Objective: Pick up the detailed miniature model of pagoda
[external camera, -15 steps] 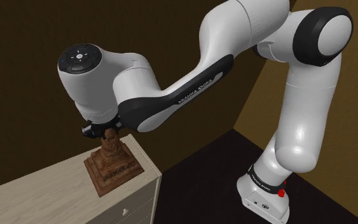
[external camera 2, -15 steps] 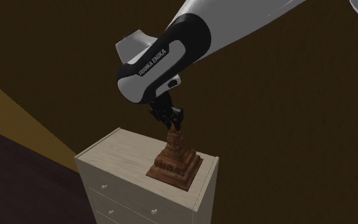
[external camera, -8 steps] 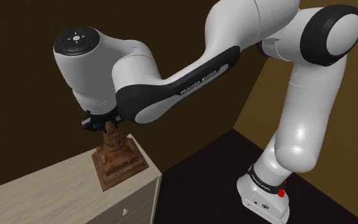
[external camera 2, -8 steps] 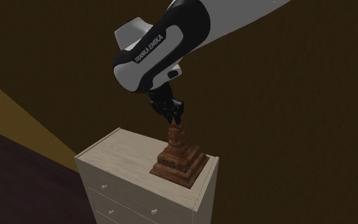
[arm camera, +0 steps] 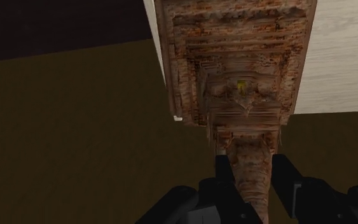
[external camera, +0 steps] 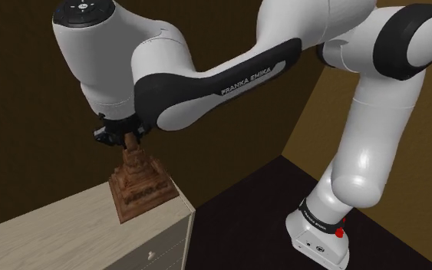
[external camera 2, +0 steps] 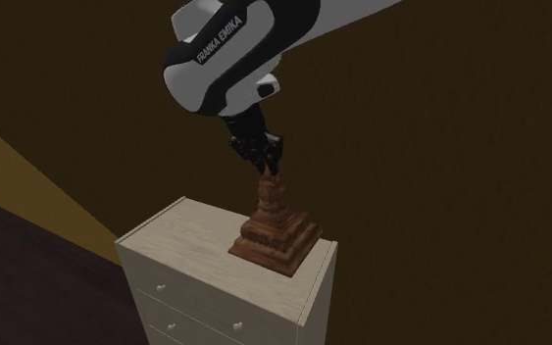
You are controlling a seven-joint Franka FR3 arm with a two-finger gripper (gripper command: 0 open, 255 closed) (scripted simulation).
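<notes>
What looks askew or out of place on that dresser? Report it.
The pagoda model looks askew: pinched at its spire by the gripper, its base seems slanted against the dresser top, near the edge, rather than lying flat. Nothing looks spilled or broken.

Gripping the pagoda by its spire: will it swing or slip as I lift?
Likely rigid: the pagoda looks solid and stepped. Probably bottom-heavy: its wide base sits below the gripper, so it may pivot. The tapered spire could slip between the fingers.
</notes>
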